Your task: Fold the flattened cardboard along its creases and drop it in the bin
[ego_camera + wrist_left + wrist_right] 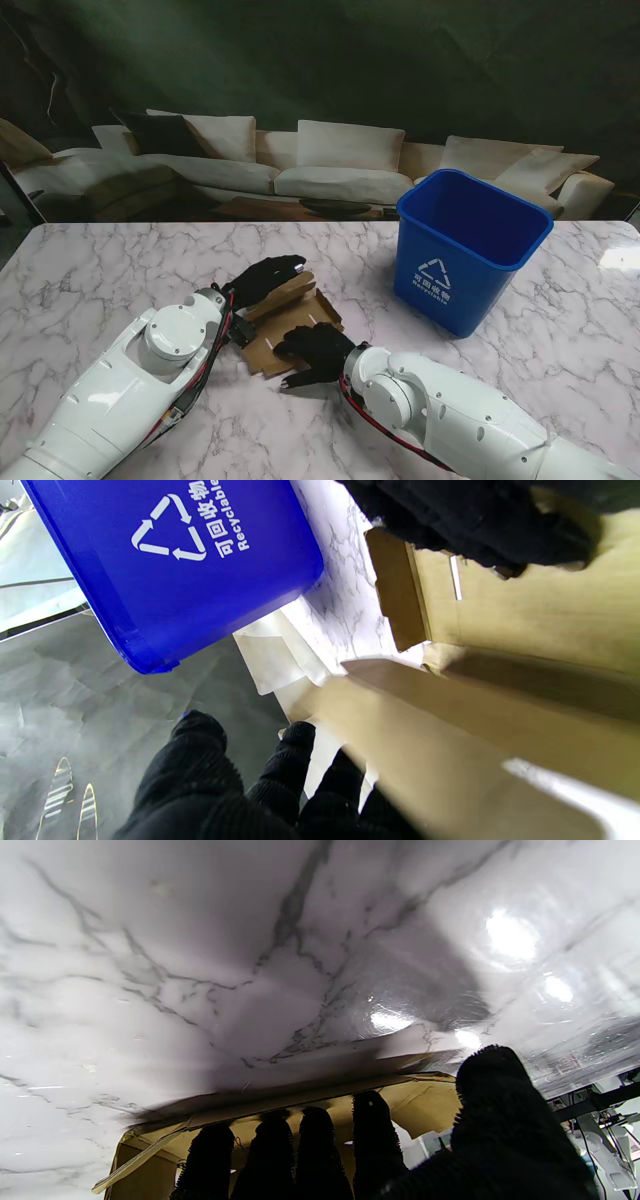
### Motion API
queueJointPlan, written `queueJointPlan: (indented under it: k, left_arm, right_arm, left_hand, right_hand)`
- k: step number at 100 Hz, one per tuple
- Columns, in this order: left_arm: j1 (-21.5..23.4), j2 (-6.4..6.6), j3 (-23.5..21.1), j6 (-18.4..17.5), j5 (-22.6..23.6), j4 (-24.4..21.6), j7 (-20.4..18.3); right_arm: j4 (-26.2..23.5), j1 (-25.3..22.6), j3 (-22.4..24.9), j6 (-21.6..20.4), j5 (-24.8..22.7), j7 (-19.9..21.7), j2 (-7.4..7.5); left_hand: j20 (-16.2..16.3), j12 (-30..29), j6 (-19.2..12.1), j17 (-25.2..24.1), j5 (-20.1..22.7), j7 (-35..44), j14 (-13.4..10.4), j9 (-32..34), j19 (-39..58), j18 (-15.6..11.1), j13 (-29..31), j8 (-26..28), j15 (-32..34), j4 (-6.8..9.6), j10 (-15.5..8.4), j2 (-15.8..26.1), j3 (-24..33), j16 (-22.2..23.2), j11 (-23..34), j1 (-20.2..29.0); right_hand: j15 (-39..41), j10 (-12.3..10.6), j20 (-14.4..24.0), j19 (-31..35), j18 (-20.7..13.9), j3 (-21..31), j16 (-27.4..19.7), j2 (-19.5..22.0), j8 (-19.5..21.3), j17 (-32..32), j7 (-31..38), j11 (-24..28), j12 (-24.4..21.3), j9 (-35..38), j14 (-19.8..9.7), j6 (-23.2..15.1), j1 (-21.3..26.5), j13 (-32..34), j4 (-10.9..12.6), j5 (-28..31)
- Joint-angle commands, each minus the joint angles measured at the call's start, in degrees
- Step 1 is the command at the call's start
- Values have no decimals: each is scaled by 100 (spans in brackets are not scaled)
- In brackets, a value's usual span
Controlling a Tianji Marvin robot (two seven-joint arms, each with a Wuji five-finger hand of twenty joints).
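Cardboard point(292, 318) lies part-folded on table point(100, 270), left of bin point(468, 250). Left hand point(265, 277), open, pushes its raised far flap; right hand point(315, 350) presses flat on the near panel, fingers spread, holding nothing. Judged light, stiff, springy; grip edges beside creases.

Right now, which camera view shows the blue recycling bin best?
The stand view: the whole blue bin shows there, open rim, front logo and its place on the table right of the cardboard. The left wrist view shows only one wall with the recycling mark, cut off by the frame. The right wrist view shows none of it.
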Motion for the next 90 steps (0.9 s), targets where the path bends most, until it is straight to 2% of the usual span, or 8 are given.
queueJointPlan:
  k: [1,17,28,35,41,52,61,90]
  left_arm:
    - [30,4,46,-42,-12,-50,-124]
    - [-4,23,151,22,-21,-4,-239]
    - [-20,22,221,178,7,38,-269]
    - [-4,26,222,295,-51,17,-323]
    - [-8,40,234,335,-49,16,-379]
    - [-50,101,273,416,17,28,-599]
    - [-114,139,350,441,146,98,-712]
    - [-542,216,826,747,580,537,-1035]
  right_arm:
    - [340,-170,-132,91,0,219,58]
    - [331,-158,-146,107,14,246,61]
    - [319,-168,-135,110,13,258,68]
    - [312,-176,-126,113,5,264,74]
    - [304,-180,-118,114,-2,274,80]
    - [292,-195,-94,107,-5,282,86]
    - [269,-219,-61,96,1,283,90]
    - [-93,-519,338,26,-135,417,206]
  left_hand:
    - [229,80,-59,76,208,46,-111,185,387,117,179,75,342,-107,-120,46,-68,268,81,124]
    - [695,607,-58,80,184,36,-206,390,1062,71,291,84,1464,-111,-66,47,-75,1816,256,145]
    - [631,1718,-17,82,116,42,-192,514,943,101,295,125,1447,-111,61,38,-70,1985,712,137]
    - [305,2833,-48,-70,-62,-46,-81,827,472,248,265,111,1187,-112,58,57,-76,1807,1227,136]
    - [41,3167,-33,-270,-129,-71,-59,1327,13,375,254,90,886,-113,4,65,-80,1518,1528,109]
    - [-93,2003,-82,-457,-58,-52,-163,1712,-530,377,219,35,145,-112,-109,97,-78,542,1032,49]
    - [-92,1216,-128,-597,95,-14,-275,1872,-880,252,156,9,-113,-115,-221,120,-79,194,597,33]
    - [-116,742,-91,-600,67,-33,-230,1743,-1141,154,85,-32,-329,-115,-208,236,-84,-18,371,21]
  right_hand:
    - [96,177,100,440,456,-135,23,180,307,129,785,426,152,368,644,11,-141,79,117,489]
    - [95,195,96,445,453,-135,22,188,312,123,780,418,148,357,597,6,-145,77,117,478]
    - [97,192,92,443,450,-134,23,190,316,123,780,418,148,359,591,3,-142,82,118,480]
    - [95,198,91,443,451,-137,22,189,317,124,775,419,148,358,585,7,-146,77,117,470]
    - [97,212,91,442,449,-134,23,189,319,123,777,418,148,356,587,10,-140,81,118,477]
    - [99,204,90,442,453,-134,24,192,323,125,776,418,148,346,524,11,-137,91,118,474]
    - [98,206,99,463,494,-134,25,206,326,136,772,426,153,336,424,8,-137,94,118,464]
    - [107,258,238,893,816,-149,32,240,394,142,818,486,177,322,372,-1,-121,131,122,512]
